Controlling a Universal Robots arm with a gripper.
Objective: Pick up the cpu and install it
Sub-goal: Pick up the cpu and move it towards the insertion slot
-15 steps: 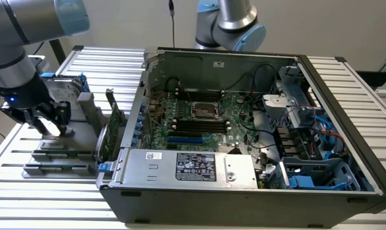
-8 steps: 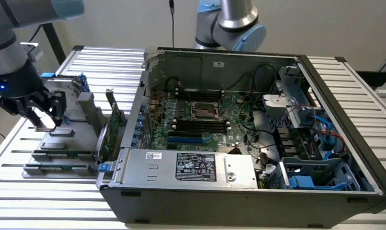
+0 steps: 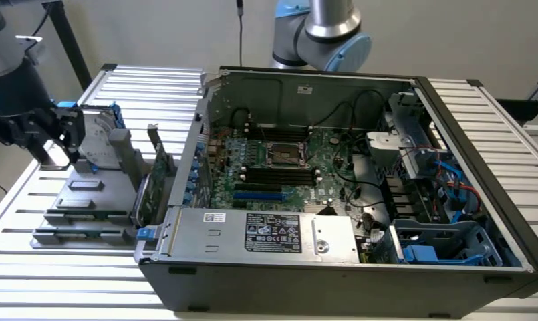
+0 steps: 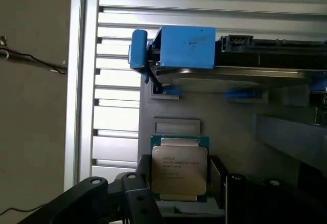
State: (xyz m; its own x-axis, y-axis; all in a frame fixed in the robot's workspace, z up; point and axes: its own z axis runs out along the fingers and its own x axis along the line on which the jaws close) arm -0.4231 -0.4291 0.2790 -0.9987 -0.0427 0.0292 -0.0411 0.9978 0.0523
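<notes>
Lifted out of grey tray (image 4: pixel 225 114) — cpu (image 4: pixel 179 169), claw (image 4: pixel 181 177) holding it

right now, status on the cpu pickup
tool gripping the cpu. cpu up out of grey holder, outside the case. hard drive close beside it, apart.

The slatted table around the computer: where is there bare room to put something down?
Bare slats of the table lie in front of the grey parts holder, and in a strip beside the computer case at the exterior view's right. Crowded: the holder, where the gripper hovers with the cpu.
</notes>
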